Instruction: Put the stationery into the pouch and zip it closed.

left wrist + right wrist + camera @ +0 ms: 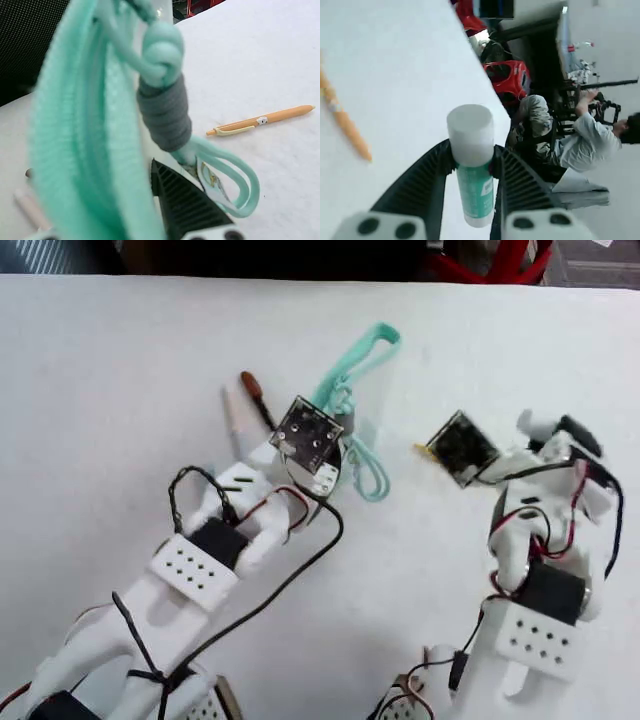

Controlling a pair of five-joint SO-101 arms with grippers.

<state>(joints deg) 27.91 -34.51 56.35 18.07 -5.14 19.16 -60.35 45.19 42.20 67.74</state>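
White table [100, 390]; red chair [509, 75] beyond far edge; dark backdrop.

- White shells are seen on the arms [90, 640], with perforated plates [195, 568].
- Black servos [552, 592] are trailed by red and black cables [300, 570].
- Ribbed black fingers [520, 190] are shown.

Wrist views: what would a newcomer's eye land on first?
The mint pouch, looming close in the left wrist view. Next, the right hand shut on a green-labelled glue stick over the table. An orange pen lies loose on the white table.
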